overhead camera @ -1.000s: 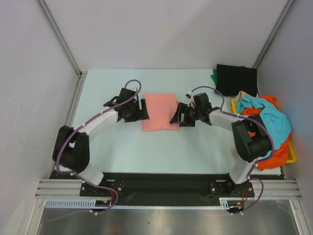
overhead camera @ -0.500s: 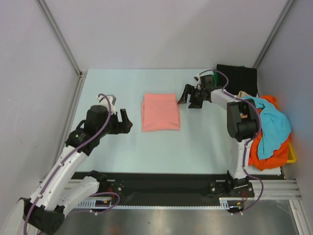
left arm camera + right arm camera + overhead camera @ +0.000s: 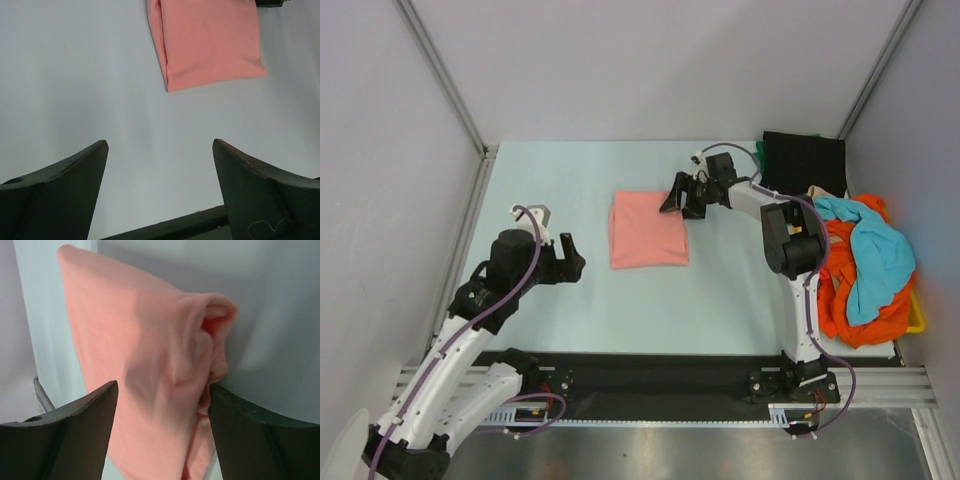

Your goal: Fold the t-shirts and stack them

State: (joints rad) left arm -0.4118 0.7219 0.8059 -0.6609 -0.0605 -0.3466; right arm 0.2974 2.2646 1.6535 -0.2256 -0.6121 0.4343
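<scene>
A salmon pink t-shirt (image 3: 647, 229) lies folded into a rectangle in the middle of the table. It also shows in the left wrist view (image 3: 207, 40) and the right wrist view (image 3: 150, 360). My right gripper (image 3: 676, 196) is open at the shirt's far right corner, its jaws on either side of the raised cloth (image 3: 162, 400). My left gripper (image 3: 572, 258) is open and empty, left of the shirt and apart from it (image 3: 160, 145). A folded black t-shirt (image 3: 805, 160) lies at the back right on a green one (image 3: 758, 155).
A heap of turquoise (image 3: 870, 255), orange (image 3: 845, 305) and beige (image 3: 817, 190) shirts fills the yellow tray (image 3: 916, 322) at the right edge. Grey walls and metal posts close in the table on three sides.
My left arm has pulled back from the pink shirt toward the near left. My right gripper has swung from the shirt's right edge to its far right corner.
</scene>
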